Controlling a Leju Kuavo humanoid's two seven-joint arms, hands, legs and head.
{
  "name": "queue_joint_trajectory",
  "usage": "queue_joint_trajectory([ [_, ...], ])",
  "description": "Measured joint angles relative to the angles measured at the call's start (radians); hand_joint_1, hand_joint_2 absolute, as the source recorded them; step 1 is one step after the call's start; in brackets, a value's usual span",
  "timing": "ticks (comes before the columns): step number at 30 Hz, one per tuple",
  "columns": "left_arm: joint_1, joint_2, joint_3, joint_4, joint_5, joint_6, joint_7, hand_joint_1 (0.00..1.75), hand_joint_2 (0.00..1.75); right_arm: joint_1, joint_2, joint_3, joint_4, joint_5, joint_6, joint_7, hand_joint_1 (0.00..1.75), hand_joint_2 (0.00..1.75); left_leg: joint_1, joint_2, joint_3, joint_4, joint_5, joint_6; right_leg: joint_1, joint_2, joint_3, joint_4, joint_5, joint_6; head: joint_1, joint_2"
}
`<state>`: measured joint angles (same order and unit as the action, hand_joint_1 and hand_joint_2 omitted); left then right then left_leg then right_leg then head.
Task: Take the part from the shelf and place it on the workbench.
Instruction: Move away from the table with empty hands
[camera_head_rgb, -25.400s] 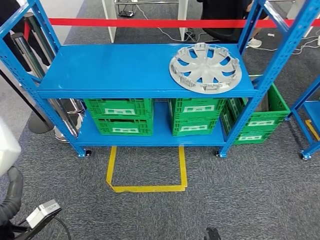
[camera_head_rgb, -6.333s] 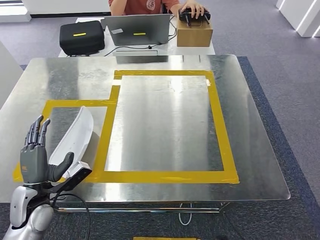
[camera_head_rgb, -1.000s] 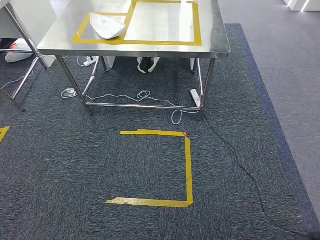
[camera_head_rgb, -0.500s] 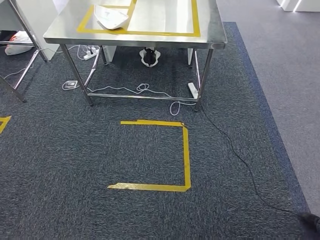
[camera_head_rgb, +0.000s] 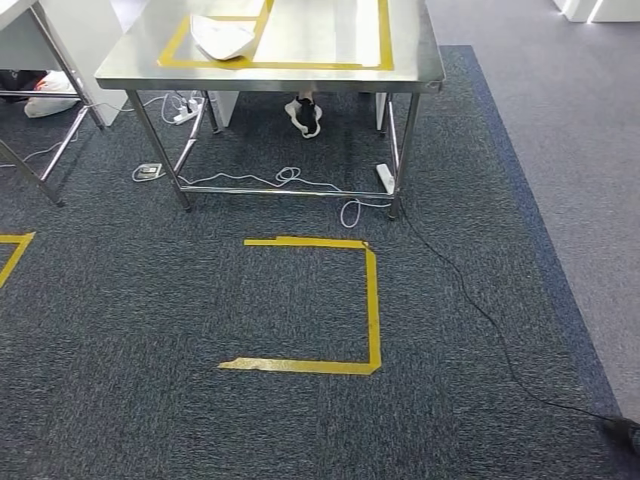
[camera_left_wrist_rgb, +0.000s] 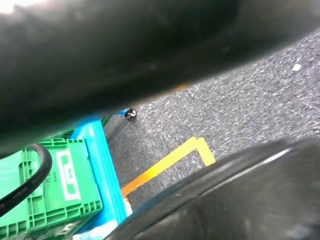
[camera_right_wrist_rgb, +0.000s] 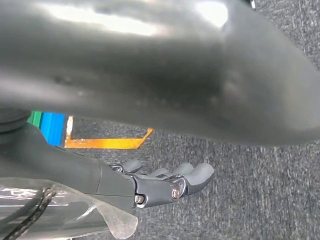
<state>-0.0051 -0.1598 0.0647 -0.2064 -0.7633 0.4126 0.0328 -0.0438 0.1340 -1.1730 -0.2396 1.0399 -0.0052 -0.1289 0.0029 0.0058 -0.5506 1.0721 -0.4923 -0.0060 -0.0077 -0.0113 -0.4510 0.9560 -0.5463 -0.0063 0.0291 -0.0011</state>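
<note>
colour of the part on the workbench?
White part, on the steel workbench; head view shows it best.

Head view: even bright overhead light, sharp; glare on steel workbench (camera_head_rgb: 317, 68), soft shadow beneath. Both wrist views: close dark body parts badly blurred, w/ highlights; carpet (camera_right_wrist_rgb: 245, 180) beyond moderately sharp.

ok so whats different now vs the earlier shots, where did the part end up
About six seconds ago the left hand was setting the white part down on the workbench. Now the part lies let go inside the small yellow-taped box on the workbench, and the robot has backed away, so the floor and its yellow tape outline show. The right hand hangs with straight fingers, holding nothing. Over the last second the part stayed put.
</note>
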Motion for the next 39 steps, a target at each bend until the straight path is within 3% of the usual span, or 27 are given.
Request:
queue_joint_trajectory([
  [1,0.0,0.0,0.001,0.0,0.0,0.0,0.0,0.0,0.0,-0.001,0.0,0.0,0.0,0.0,0.0,-0.001,0.0,0.0,-0.001,-0.001,0.023,-0.043,0.008,0.006,0.001,0.001,-0.002,0.002,0.0,0.005,0.0,0.0],
  [3,0.0,0.0,0.002,0.001,0.0,-0.001,0.002,0.0,0.0,-0.002,0.0,0.0,0.0,0.001,0.001,-0.002,0.0,0.0,-0.003,-0.001,0.033,-0.074,0.006,0.015,0.004,0.002,-0.007,0.007,0.001,0.014,0.0,0.0],
  [6,-0.001,0.001,0.004,0.001,0.0,-0.003,0.007,0.0,0.0,-0.003,-0.001,0.0,-0.001,0.004,0.0,-0.004,0.0,0.0,-0.003,-0.002,0.029,-0.087,0.001,0.016,0.005,0.001,-0.015,0.011,0.002,0.007,0.001,0.0],
  [8,0.0,0.001,0.004,0.001,0.0,-0.005,0.008,0.0,0.0,-0.003,-0.002,0.0,-0.001,0.006,-0.002,-0.007,0.0,0.0,-0.006,-0.002,0.028,-0.087,0.001,0.019,0.003,0.002,-0.02,0.007,0.006,0.005,0.0,0.0],
  [13,-0.002,0.001,0.004,0.001,-0.002,-0.005,0.008,0.0,0.0,-0.003,-0.002,0.0,-0.001,0.01,-0.004,-0.011,0.0,0.0,-0.012,-0.002,0.027,-0.086,0.004,0.029,-0.003,0.002,-0.023,0.002,0.013,0.018,0.0,0.0],
  [19,-0.002,0.001,0.004,0.001,-0.005,-0.012,0.009,0.0,0.0,-0.003,-0.002,0.0,-0.001,0.021,-0.01,-0.015,0.0,0.0,-0.013,-0.002,0.025,-0.085,0.007,0.033,-0.005,0.002,-0.025,0.002,0.017,0.028,0.0,0.0],
  [32,-0.002,0.002,0.007,0.001,-0.011,-0.019,0.014,0.0,0.0,-0.003,-0.002,0.004,-0.001,0.043,-0.028,-0.015,0.0,0.0,-0.011,-0.002,0.024,-0.085,0.009,0.032,-0.003,0.002,-0.028,0.005,0.017,0.029,0.0,0.0],
  [35,-0.002,0.003,0.012,0.001,-0.013,-0.019,0.016,0.0,0.0,-0.003,-0.001,0.005,-0.001,0.051,-0.033,-0.015,0.0,0.0,-0.015,-0.003,0.02,-0.084,0.01,0.043,-0.005,-0.001,-0.021,0.0,0.022,0.038,-0.001,0.0],
  [37,-0.003,0.002,0.014,0.001,-0.013,-0.019,0.018,0.0,0.0,-0.004,-0.001,0.008,-0.001,0.056,-0.037,-0.014,0.0,0.0,-0.009,-0.006,0.024,-0.102,0.023,0.054,-0.005,-0.003,-0.025,0.01,0.01,0.043,0.0,0.0],
  [39,-0.003,0.002,0.015,0.001,-0.014,-0.019,0.019,0.0,0.0,-0.005,-0.001,0.01,-0.001,0.06,-0.039,-0.014,0.0,0.0,-0.003,-0.011,0.026,-0.12,0.036,0.061,-0.005,0.003,-0.066,0.089,-0.04,0.045,0.003,0.0],
])
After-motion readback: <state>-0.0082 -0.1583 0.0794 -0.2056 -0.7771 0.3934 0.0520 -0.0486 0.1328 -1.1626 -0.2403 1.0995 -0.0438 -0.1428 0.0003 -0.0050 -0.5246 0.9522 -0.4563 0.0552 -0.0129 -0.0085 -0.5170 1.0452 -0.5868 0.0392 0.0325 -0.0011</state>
